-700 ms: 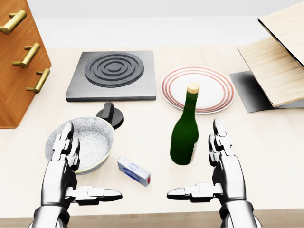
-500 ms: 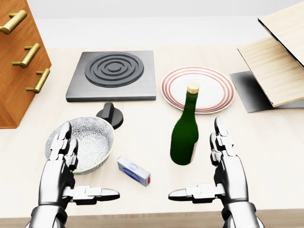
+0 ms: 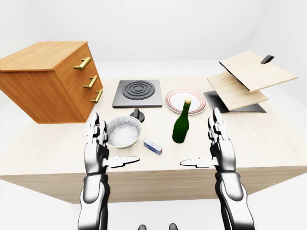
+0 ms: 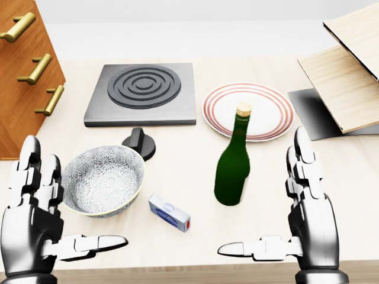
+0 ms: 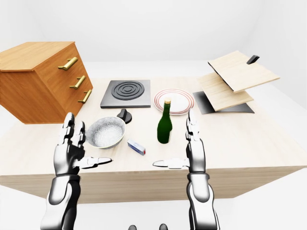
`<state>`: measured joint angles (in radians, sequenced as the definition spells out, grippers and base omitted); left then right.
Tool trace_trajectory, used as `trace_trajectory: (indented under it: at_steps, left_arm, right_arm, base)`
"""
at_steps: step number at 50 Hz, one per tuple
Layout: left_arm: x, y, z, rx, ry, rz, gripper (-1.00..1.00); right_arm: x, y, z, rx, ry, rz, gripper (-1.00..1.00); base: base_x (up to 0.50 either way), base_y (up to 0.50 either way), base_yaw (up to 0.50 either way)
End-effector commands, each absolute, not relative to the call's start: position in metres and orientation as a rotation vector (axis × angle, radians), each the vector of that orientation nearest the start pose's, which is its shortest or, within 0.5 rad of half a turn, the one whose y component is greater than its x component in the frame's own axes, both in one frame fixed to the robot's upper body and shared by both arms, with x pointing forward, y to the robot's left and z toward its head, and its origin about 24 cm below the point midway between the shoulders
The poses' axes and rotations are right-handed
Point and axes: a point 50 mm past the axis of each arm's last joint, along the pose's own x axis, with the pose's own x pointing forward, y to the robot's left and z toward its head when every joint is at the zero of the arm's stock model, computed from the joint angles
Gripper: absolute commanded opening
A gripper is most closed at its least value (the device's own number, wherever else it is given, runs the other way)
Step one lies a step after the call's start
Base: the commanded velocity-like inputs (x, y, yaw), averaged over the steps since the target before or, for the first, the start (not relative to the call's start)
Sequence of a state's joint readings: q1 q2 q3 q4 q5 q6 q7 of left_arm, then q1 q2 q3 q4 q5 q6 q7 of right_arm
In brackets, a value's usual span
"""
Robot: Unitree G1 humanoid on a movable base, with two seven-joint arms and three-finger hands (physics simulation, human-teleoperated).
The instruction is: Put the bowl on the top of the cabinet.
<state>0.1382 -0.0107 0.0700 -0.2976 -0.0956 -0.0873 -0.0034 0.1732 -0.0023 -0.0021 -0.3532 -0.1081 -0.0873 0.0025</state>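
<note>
While earlier overlapping bowl, left hand now leftward, fingers spread, empty.

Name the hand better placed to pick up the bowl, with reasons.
Left. The open left hand stands right beside the bowl, on the cabinet side. The right hand is open past the green bottle.

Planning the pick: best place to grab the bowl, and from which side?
Likely the rim of the bowl, from the head view's left with the open left hand. It sits upright, that rim is bare, and the knob and small box crowd the other sides.
</note>
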Motion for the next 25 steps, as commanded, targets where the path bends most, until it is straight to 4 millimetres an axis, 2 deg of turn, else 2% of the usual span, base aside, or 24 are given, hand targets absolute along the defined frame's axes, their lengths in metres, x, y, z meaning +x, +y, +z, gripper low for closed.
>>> trace_trajectory:
  at_steps: [1, 25]
  left_arm:
    - [0.2136, 0.1768, 0.0958, -0.091, -0.292, 0.128, 1.00]
    - [0.2139, 0.1758, 0.0951, -0.085, -0.288, 0.119, 1.00]
  right_arm:
    - [0.2074, -0.1591, 0.1054, -0.155, -0.321, -0.068, 1.00]
    - [0.2068, -0.1578, 0.1046, -0.157, -0.317, -0.059, 1.00]
  base:
    - [0.00, 0.38, 0.00]
    - [0.00, 0.44, 0.00]
